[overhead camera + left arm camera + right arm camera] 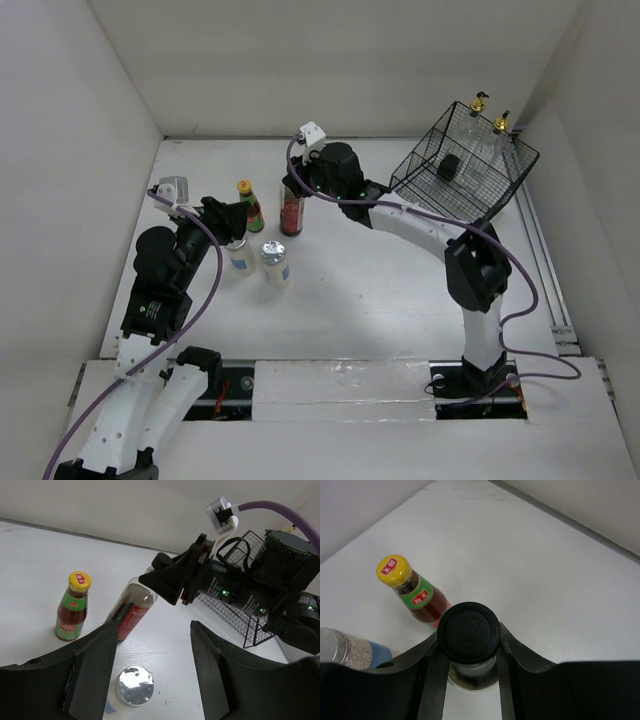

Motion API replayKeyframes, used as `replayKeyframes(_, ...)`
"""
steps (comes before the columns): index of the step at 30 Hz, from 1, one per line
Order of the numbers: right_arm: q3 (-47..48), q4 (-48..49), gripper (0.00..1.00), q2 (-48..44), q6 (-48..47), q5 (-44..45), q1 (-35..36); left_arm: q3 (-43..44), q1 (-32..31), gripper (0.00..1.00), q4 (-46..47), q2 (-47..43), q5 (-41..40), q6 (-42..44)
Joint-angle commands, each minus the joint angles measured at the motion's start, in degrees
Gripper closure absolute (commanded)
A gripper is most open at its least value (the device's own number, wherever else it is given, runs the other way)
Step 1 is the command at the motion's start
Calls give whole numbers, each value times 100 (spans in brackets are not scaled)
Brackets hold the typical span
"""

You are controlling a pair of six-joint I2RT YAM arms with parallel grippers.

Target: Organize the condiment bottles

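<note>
Top view: your right tool (293,190) clamps the black-capped bottle (291,216), on the surface (400,290) toward the far edge. Left wrist: left tool (152,630) open over a white bottle (134,692). Right wrist: swing wide and you'll topple the neighbouring yellow-capped bottle (415,594).

Nothing legible is noted. White characters on red patches are seen on the cap and label of the yellow-capped bottle (421,601), too blurred to be read. The embossed lid mark of the black-capped bottle (468,631) is likewise unreadable.

A flat white table (400,290) has plain white walls (330,60) at the back and on both sides, and soft, even light falls on it.
</note>
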Motion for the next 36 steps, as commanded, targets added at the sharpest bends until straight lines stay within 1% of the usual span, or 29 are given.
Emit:
replayKeyframes(1,-146,719,77,-835,201,312,54,56,29,44,308,-63,86,-20)
replayKeyframes(2,-277,719,77,-1194,201,434,54,56,29,44,309,-63,86,-20)
replayKeyframes(5,-611,719,78,-1810,201,795,-235,56,29,44,309,-63,139,-20)
replayKeyframes(6,-708,719,78,-2248,201,796,-349,56,29,44,309,-63,139,-20)
replayKeyframes(7,-805,719,78,-2452,279,796,-646,56,29,44,309,-63,191,-20)
replayKeyframes(10,-955,526,80,-3094,342,989,-1096,56,29,44,309,-63,192,-20)
replayKeyframes(11,-1016,447,80,-3305,342,1042,-1419,56,29,44,309,-63,192,-20)
replayKeyframes(13,-1017,368,80,-3446,342,1042,-1755,56,29,44,309,-63,192,-20)
replayKeyframes(14,-1017,367,80,-3500,342,1112,-2052,56,29,44,309,-63,192,-20)
replayKeyframes(17,-938,306,80,-3553,342,1270,-2458,56,29,44,309,-63,244,-20)
replayKeyframes(18,-877,245,80,-3501,342,1323,-2694,56,29,44,309,-63,244,-20)
replayKeyframes(23,-543,192,81,-3203,342,1561,-3380,4,29,44,362,-63,244,-72)
replayKeyframes(31,-357,306,81,-2929,166,1710,-3689,4,29,44,362,-11,244,-73)
replayKeyframes(36,-357,569,81,-2823,166,1815,-3752,4,29,44,362,-11,244,-73)
